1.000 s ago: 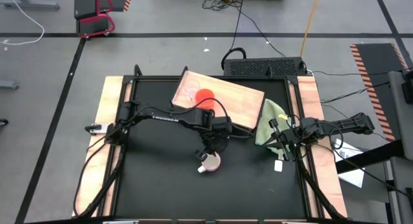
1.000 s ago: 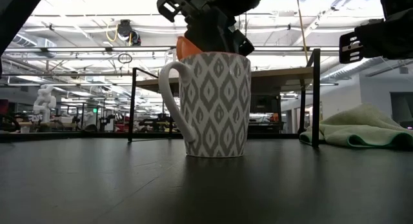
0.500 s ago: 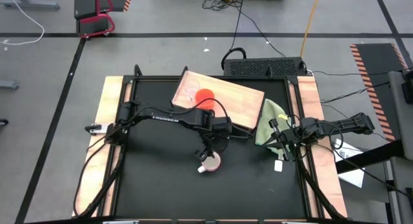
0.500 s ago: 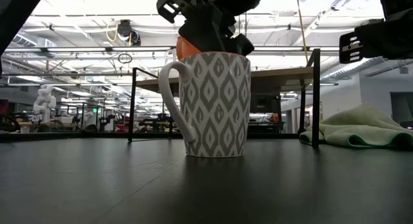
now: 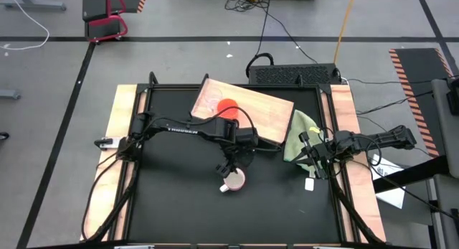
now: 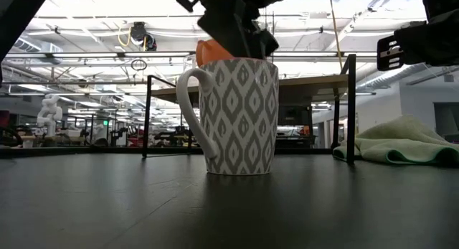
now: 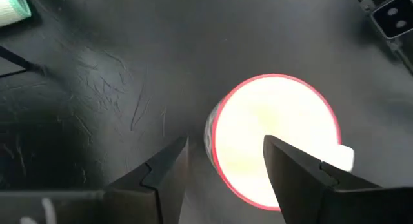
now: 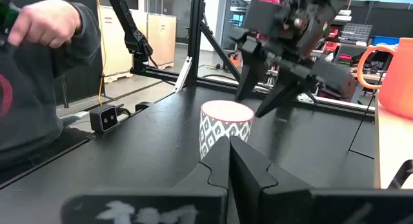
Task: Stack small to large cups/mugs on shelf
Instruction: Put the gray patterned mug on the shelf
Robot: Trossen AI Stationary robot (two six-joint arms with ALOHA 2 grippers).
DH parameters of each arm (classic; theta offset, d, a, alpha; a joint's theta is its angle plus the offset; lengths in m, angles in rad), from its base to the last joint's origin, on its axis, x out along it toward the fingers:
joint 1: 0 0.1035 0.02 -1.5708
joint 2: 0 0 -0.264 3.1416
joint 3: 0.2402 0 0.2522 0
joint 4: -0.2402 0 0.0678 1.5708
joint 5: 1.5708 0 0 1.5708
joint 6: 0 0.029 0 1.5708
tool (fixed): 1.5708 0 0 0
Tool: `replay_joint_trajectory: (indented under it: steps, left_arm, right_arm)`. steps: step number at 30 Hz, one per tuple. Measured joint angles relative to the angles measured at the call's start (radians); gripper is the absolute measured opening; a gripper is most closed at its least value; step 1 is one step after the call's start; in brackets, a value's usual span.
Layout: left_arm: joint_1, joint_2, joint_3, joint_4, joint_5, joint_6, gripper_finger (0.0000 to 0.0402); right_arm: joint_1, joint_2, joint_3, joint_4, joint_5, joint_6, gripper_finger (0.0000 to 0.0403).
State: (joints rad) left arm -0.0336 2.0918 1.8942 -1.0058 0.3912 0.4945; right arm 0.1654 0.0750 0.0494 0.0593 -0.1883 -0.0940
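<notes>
The left pincer point(image 5: 231, 169) hangs with fingers spread wide just above the white mug point(image 5: 233, 180), which stands upright on the black surface point(image 5: 172, 199). The orange mug point(image 5: 227, 107) sits on the shelf point(image 5: 265, 113). The right pincer point(image 5: 307, 161) rests closed and empty beside a green cloth point(image 5: 297, 134).

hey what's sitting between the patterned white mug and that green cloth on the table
Nothing: in the low view, only bare black tabletop separates the white mug from the green cloth. One thin black shelf leg stands farther back.
</notes>
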Motion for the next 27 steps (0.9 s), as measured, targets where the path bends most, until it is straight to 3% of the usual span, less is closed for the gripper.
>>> replay_joint_trajectory:
  steps: [17, 27]
  left_arm:
    - [-0.021, 0.0, 0.339, -0.332, 0.001, 0.008, 0.0202]
    - [-0.036, -0.159, 0.338, -0.429, -0.044, -0.019, 0.0202]
  right_arm:
    - [0.0, 0.0, 0.0, 0.002, 0.0, 0.004, 0.0]
    - [0.0, 0.001, 0.0, 0.003, 0.0, 0.004, 0.0]
